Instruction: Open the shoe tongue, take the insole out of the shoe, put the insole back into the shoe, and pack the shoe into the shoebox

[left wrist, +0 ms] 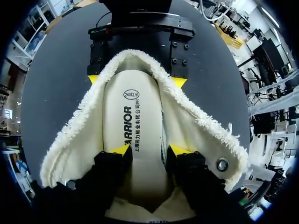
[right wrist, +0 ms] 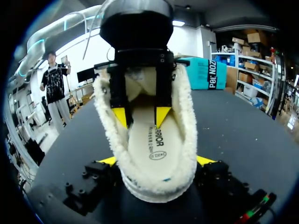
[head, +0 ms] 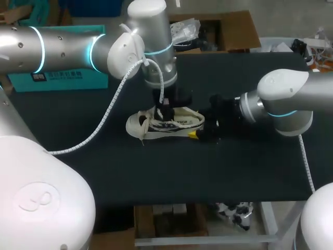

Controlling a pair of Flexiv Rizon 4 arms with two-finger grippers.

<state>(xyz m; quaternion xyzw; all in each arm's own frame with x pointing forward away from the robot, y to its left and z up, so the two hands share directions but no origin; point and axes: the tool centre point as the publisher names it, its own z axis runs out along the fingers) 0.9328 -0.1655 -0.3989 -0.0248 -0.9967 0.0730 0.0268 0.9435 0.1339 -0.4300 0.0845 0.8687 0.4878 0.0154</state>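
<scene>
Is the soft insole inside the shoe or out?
Inside. The insole lies flat down in the shoe, whose fluffy walls rise around it.

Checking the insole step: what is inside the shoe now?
The cream insole lies inside the shoe, with the left gripper down inside, over it. The insole's toe end is hidden beneath the gripper.

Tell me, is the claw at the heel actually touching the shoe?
Touching. In the right wrist view the right gripper presses its yellow tips against both sides of the shoe at the heel.
</scene>
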